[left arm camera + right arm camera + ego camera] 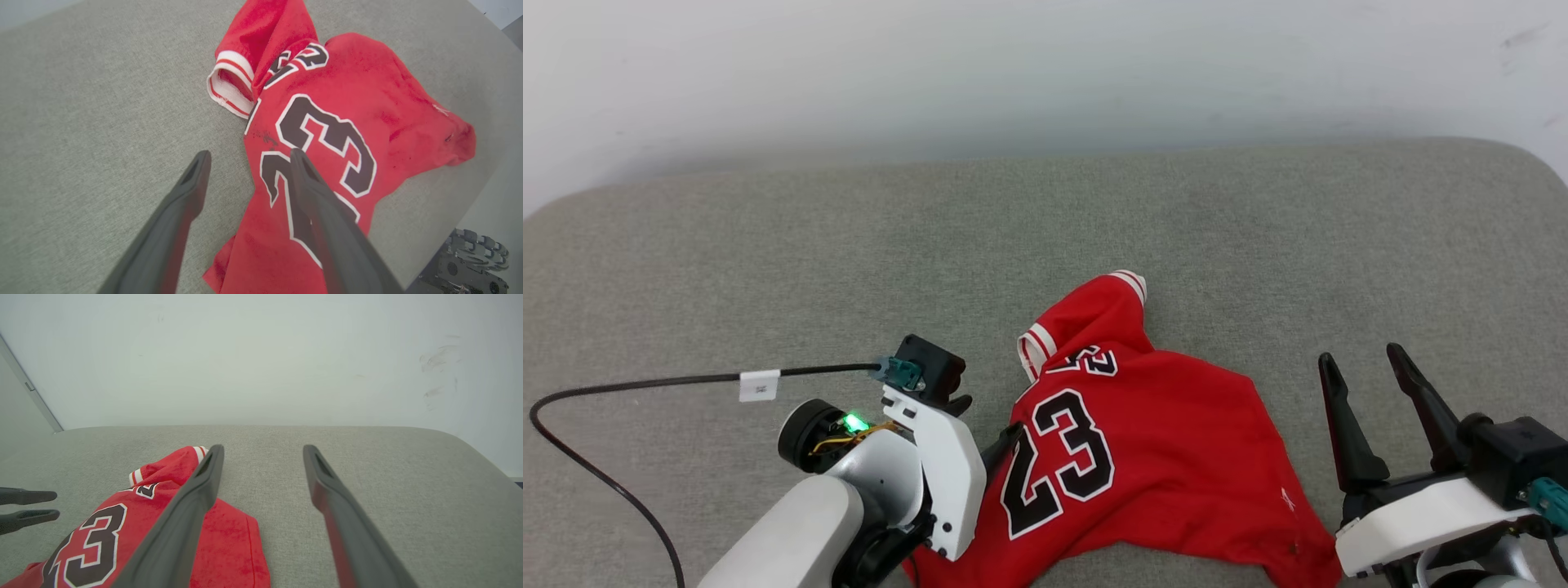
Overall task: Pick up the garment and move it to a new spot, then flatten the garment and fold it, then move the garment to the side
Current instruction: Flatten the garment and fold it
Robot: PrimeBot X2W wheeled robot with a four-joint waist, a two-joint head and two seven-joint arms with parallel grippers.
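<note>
The garment (pixel 1160 425) is a red jersey with a black, white-outlined 23, lying crumpled on the grey padded surface (pixel 849 245). One striped cuff is turned up at its far end. My left gripper (pixel 990 415) is at the jersey's left edge. In the left wrist view it (pixel 249 154) stands open, one finger over the numeral and the other over bare cushion, nothing between them. The garment (pixel 359 69) spreads beyond. My right gripper (pixel 1361 353) is open, just right of the cloth. In the right wrist view it (pixel 263 448) frames bare cushion, with the garment (pixel 229 535) at lower left.
A black cable (pixel 686 380) with a white tag runs left from my left wrist. A pale wall (pixel 1045 73) stands behind the cushion's far edge. Part of the robot's base (pixel 478 261) sits beyond the cushion's near edge. My left gripper (pixel 57 505) shows at the left edge.
</note>
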